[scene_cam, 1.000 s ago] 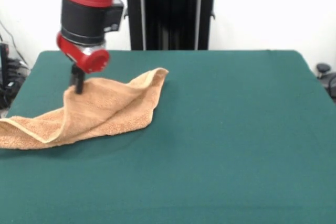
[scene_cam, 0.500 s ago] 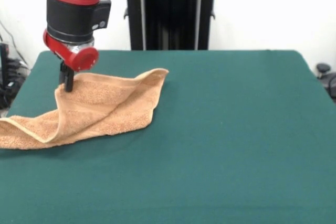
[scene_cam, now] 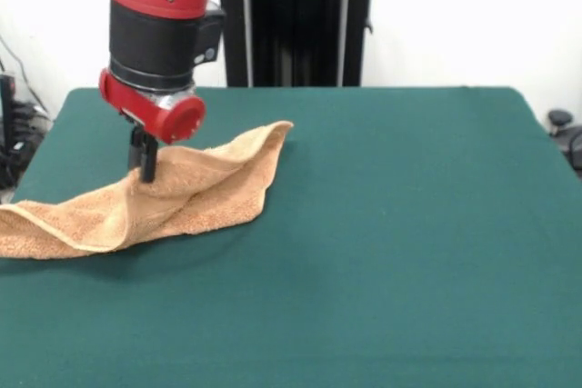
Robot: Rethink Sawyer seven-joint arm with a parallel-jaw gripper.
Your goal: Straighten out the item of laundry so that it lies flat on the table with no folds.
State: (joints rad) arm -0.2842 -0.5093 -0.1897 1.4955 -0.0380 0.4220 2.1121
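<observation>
The orange-tan towel (scene_cam: pixel 195 190) lies folded over on itself at the left of the dark green table (scene_cam: pixel 391 224). It runs from a raised corner near the middle back down to the table's left edge, where one end hangs past it. My gripper (scene_cam: pixel 144 168) comes down from the red and black arm onto the towel's upper fold. It is shut on a pinch of the cloth and holds that fold slightly lifted. No white tag shows.
The robot's black pedestal (scene_cam: pixel 291 24) stands behind the table's far edge. Dark gear (scene_cam: pixel 16 134) sits off the table's left side, and a dark object (scene_cam: pixel 562 124) sits off its right side.
The gripper swung back and left, then moved right and toward the camera, carrying the pinched fold with it. The towel's lifted ridge has shifted right and sits lower.
</observation>
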